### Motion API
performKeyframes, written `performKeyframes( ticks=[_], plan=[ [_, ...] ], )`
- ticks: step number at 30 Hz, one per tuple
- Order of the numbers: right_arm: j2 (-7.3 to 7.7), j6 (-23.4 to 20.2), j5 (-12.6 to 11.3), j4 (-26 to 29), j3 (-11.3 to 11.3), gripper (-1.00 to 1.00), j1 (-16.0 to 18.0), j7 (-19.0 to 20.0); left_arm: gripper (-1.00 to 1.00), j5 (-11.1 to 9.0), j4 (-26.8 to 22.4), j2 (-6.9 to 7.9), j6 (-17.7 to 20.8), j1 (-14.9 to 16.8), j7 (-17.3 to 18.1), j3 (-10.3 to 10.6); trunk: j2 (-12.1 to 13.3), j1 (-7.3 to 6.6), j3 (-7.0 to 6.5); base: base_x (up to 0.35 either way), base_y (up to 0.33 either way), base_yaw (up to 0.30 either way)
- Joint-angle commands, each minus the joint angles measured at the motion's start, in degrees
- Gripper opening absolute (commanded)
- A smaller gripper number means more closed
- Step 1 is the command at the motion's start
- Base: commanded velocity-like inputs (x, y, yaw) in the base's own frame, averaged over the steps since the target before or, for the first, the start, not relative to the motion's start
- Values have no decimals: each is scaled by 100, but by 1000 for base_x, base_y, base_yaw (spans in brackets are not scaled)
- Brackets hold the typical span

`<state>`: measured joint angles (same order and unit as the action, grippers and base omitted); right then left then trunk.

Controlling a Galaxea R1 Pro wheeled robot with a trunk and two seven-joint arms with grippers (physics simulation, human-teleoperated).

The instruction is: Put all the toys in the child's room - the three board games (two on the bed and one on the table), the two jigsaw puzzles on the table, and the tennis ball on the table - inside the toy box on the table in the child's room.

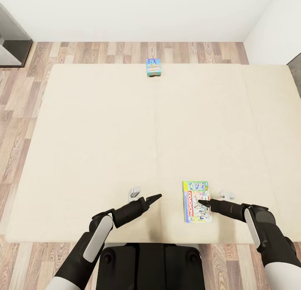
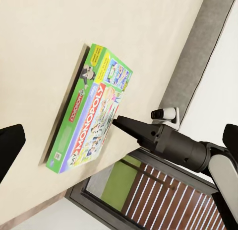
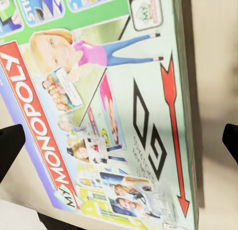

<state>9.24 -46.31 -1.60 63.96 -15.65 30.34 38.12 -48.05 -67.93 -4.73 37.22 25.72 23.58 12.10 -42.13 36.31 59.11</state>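
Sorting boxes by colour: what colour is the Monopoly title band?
Red with white letters, on the flat green Monopoly game box; right wrist view shows it best.

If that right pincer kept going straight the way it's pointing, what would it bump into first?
Most likely the green Monopoly board game box lying flat on the cream mattress of the bed. The right pincer already hangs over its right edge, pointing across its lid; its height above the box is unclear.
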Motion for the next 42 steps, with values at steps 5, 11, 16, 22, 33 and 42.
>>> performKeyframes(
  ticks=[5, 11, 16, 22, 33, 42],
  plan=[
    [-1, -40, -16, 3, -4, 100, 4, 10, 100, -30, -1, -2, 40, 2, -3, -6, -4, 1, 3, 0, 0, 0],
    [-1, -25, -16, -12, -3, 100, 6, 6, 100, -30, -1, -2, 40, 1, -3, -6, -4, 1, 3, 0, 0, 0],
    [-1, 98, -16, -97, -1, 100, 7, 5, 100, -29, -1, -2, 40, 2, -3, -6, -4, 1, 3, 0, 0, 0],
    [-1, 460, -16, -267, 0, 100, 12, 4, 100, -29, -1, -2, 40, 0, -3, -6, -4, 1, 3, 0, 0, 0],
    [-1, 723, -16, -385, 0, 100, 15, 3, 100, -29, -1, -2, 40, 0, -3, -6, -4, 1, 3, 0, 0, 0],
    [-1, 792, -16, -417, 0, 100, 16, 3, 100, -29, -1, -2, 40, 1, -3, -6, -4, 1, 3, 0, 0, 0]
  ],
)
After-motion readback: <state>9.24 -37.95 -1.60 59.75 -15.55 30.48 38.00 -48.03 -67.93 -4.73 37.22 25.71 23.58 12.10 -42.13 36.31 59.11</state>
